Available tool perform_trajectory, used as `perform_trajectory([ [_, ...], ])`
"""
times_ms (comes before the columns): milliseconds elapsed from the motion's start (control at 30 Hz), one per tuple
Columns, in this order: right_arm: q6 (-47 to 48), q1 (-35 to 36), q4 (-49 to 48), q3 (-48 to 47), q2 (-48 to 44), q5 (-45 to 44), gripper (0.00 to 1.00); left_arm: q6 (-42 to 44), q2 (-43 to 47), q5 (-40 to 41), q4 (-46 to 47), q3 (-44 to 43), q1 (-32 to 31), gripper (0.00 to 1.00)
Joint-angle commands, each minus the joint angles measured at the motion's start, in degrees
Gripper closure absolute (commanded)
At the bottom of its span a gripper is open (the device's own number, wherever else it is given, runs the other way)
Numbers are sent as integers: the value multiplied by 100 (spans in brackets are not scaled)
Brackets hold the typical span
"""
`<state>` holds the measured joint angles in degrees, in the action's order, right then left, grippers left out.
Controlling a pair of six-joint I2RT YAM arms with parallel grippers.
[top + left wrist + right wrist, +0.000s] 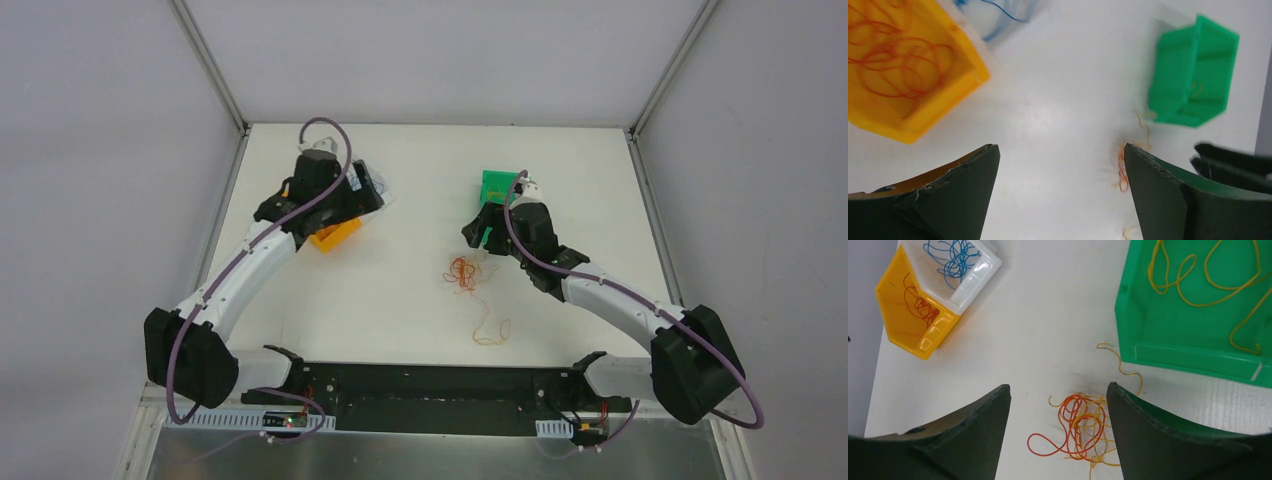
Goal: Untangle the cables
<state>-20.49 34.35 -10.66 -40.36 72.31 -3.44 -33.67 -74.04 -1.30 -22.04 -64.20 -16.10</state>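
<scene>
The right claw point(1058, 390) gapes wide, with a tangle of red and yellow cables point(1080, 427) lying between its fingers on the white tabletop point(1048, 315). At upper right a green bin point(1193, 360) holds yellow strands point(1198, 285). At upper left an orange bin point(903, 335) with red strands point(923, 307) touches a white bin point(975, 277) with blue strands point(953, 260).

From above, the left arm point(250, 265) is covering most of the yellow bin point(335, 238); cables point(1121, 172) are blurring in the left wrist view; the green bin point(1193, 357) is running off the right wrist view at 3 o'clock.
</scene>
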Motion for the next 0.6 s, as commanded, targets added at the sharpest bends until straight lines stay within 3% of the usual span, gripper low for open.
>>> perform_trajectory([
  [0, -57, -25, -124, 140, -287, -795, 26, -77, 175, 203, 435, 343, -1264, 1],
  [133, -78, -28, -131, 297, -506, -1124, 26, 434, -157, 293, 1054, 575, -1965, 1],
  [233, -112, -31, 15, 476, -687, -1284, 26, 584, -222, 161, 1779, 1037, -2175, 18],
  [333, -166, -29, 227, 728, -870, -1209, 26, 637, -125, 148, 2500, 1494, -2286, 23],
  [433, -208, -26, 318, 1031, -1120, -1314, 26, 759, -1, 616, 2986, 1788, -2448, 19],
  [567, -264, -18, 25, 1440, -1311, -1511, 26, 1133, -161, 530, 3419, 1865, -2484, 2],
])
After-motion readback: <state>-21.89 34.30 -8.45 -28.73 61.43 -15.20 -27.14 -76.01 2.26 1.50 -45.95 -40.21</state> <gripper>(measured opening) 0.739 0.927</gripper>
